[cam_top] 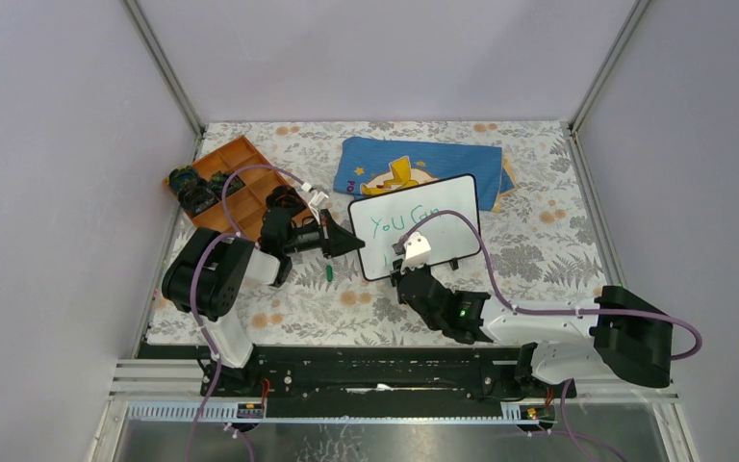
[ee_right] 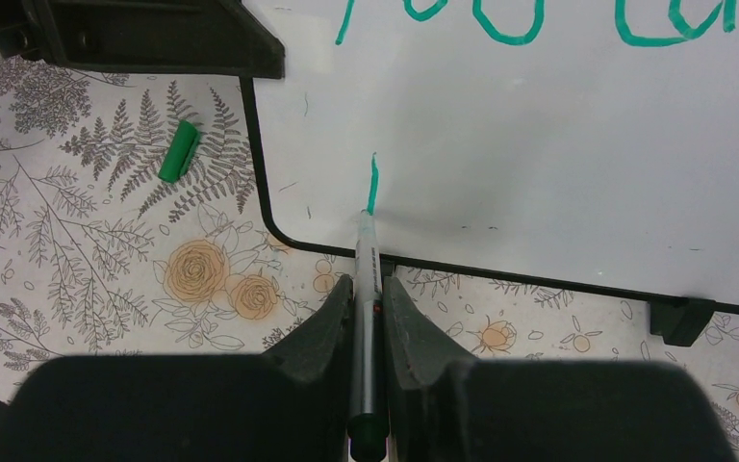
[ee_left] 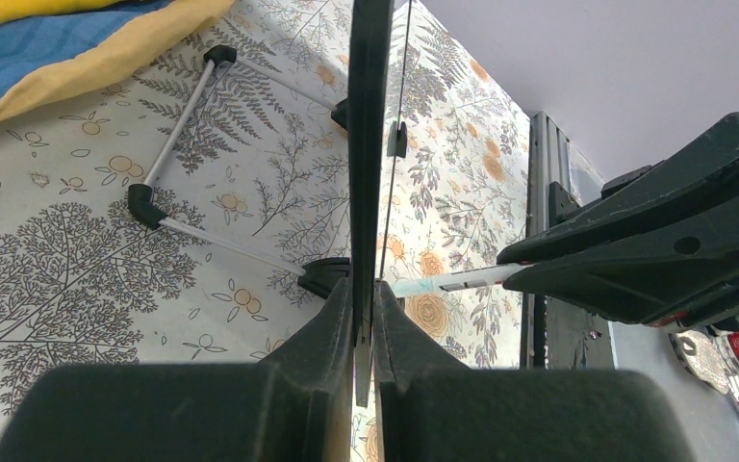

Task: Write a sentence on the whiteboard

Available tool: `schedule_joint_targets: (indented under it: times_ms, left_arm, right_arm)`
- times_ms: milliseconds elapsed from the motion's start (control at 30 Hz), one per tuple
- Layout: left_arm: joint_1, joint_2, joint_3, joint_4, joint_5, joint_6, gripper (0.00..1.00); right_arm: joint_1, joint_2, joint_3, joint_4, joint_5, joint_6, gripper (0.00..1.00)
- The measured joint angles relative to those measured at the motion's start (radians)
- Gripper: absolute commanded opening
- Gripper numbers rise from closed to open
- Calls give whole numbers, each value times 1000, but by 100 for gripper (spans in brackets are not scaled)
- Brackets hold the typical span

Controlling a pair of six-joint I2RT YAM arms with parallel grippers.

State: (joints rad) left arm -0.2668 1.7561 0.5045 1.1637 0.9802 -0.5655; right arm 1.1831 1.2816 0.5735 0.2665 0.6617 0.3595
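1 whiteboard (ee_right: 558,144) | 1 green marker (ee_right: 367,289) | 1 loose cap (ee_right: 179,151)

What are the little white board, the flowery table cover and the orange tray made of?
Small black-framed white board: smooth coated panel, it seems, as green ink sits cleanly on it; frame probably plastic. Flowery printed table cover: matte, lying flat, cloth or vinyl, I cannot tell which. Orange divided tray: likely matte plastic, given its even colour and thin walls.
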Motion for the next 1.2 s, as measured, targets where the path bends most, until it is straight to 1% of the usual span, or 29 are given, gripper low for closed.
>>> schedule_joint_targets:
  times_ms: [367, 833, 1200]
  left_arm:
    - [0, 0, 0, -2, 0, 0, 0]
    - [0, -2, 0, -6, 0, 0, 0]
    - [-2, -5, 0, -12, 0, 4, 0]
  right_arm:
    - [2, 26, 34, 6, -2, -22, 0]
    - [4, 43, 35, 15, -46, -21, 0]
    - [4, 38, 33, -3, -40, -4, 0]
